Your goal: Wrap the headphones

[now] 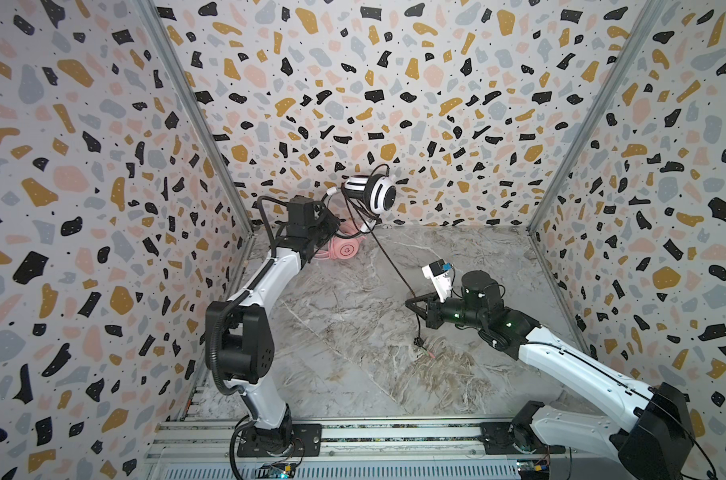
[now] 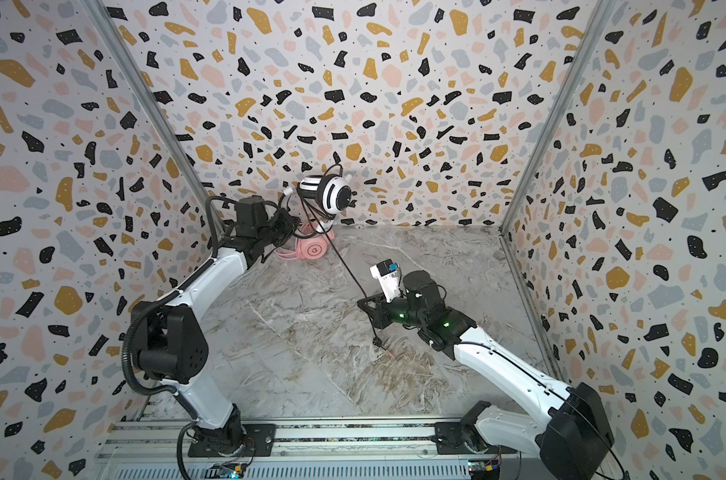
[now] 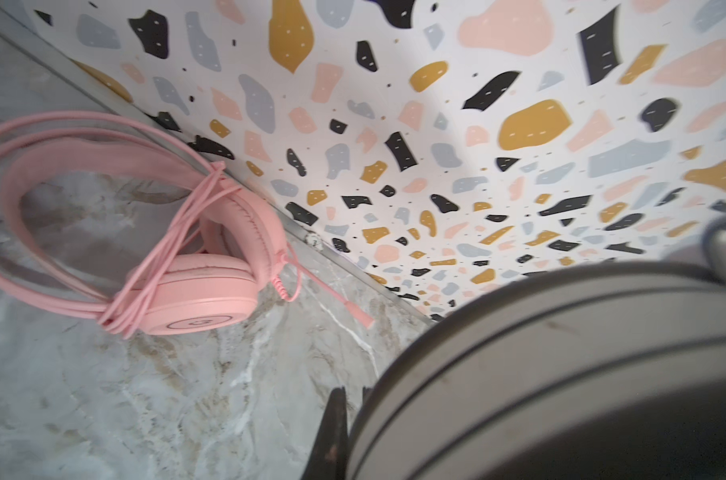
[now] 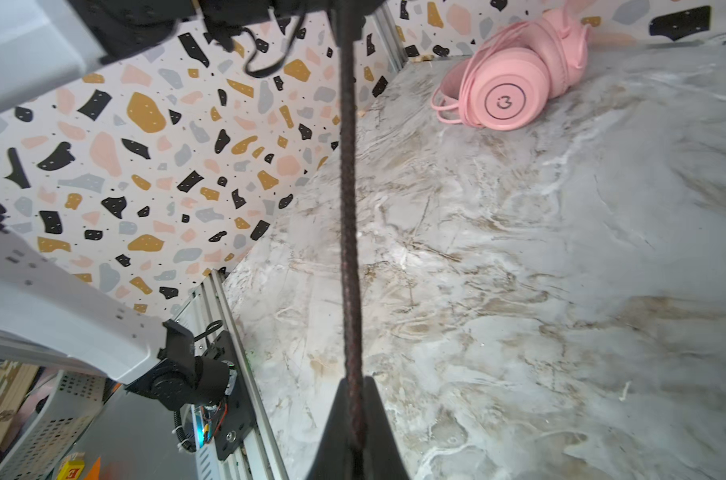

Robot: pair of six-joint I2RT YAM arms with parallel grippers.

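Mounting rail (image 1: 394, 434) in front, right gripper (image 1: 411, 303) clamped on the taut black cord (image 1: 394, 269) above the tabletop (image 1: 353, 365), left gripper (image 1: 335, 221) closed on the white headset (image 1: 377, 193) held aloft, pink headset (image 1: 344, 249) lying cord-wrapped in the far left corner.

Two sets of headphones are here: one pink set (image 1: 346, 249) and one white set (image 1: 377, 193) with black stripes. There are two cords: one pink cord (image 3: 213, 172) and one black cord (image 4: 348, 208). There are two robot arms, a left arm (image 1: 269, 266) and a right arm (image 1: 560, 353), and one bench (image 1: 353, 374).
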